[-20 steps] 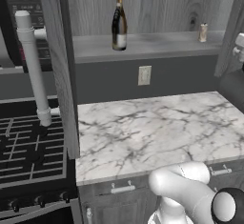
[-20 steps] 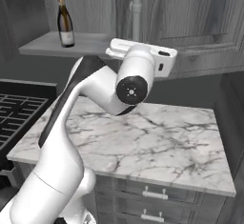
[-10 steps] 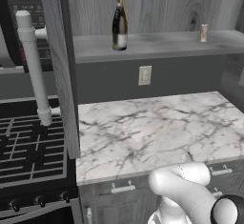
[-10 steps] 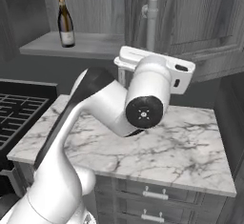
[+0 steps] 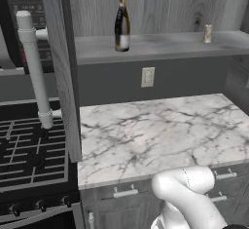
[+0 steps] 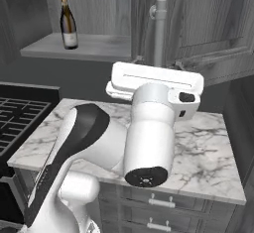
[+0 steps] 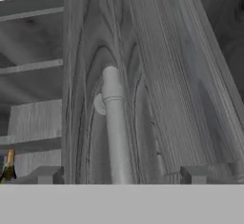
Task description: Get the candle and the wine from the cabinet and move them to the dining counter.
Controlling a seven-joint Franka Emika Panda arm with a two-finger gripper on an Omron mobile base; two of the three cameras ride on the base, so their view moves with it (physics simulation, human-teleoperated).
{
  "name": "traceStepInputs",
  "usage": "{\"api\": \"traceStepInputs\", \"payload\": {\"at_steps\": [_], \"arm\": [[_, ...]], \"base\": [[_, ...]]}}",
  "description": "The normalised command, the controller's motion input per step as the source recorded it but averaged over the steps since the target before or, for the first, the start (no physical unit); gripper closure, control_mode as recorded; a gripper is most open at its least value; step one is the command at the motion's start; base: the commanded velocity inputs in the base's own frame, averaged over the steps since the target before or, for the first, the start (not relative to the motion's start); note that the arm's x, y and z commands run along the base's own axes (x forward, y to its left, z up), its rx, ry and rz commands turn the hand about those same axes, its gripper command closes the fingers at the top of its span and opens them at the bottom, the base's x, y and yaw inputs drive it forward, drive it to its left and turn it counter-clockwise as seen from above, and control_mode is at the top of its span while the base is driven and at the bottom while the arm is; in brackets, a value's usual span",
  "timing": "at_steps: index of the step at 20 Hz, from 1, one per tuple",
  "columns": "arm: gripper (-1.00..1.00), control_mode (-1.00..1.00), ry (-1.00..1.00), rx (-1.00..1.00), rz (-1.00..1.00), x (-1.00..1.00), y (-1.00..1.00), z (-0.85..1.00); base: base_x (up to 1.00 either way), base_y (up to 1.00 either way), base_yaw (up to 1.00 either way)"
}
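- Grey-grained cabinet (image 7: 157, 75) door handle (image 7: 114, 132) stands upright between the gripper (image 7: 121, 174) tips, jaws spread wide, holding nothing
- wine (image 7: 7, 165) lies far left, upright on the shelf

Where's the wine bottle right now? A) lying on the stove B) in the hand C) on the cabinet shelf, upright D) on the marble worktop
C: the wine bottle stands upright on the cabinet shelf, well to the left of the candle, above the marble worktop.
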Motion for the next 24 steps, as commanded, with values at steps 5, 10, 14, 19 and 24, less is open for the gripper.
{"api": "traceStepInputs", "payload": {"at_steps": [5, 10, 14, 19, 24], "arm": [[-1.0, -1.0, -0.31, -0.09, 0.0, -0.72, 0.11, 0.2], [-1.0, -1.0, -0.19, -0.22, -0.08, -0.76, 0.64, 0.08], [-1.0, -1.0, -0.12, -0.2, -0.29, -0.57, 0.68, 0.02], [-1.0, -1.0, -0.02, -0.14, -0.38, -0.39, 0.55, 0.0], [-1.0, -1.0, 0.02, -0.15, -0.4, -0.22, 0.53, 0.0]], "base": [[0.0, 0.0, 0.0], [0.0, 0.0, 0.0], [0.0, 0.0, 0.0], [0.0, 0.0, 0.0], [0.0, 0.0, 0.0]]}}
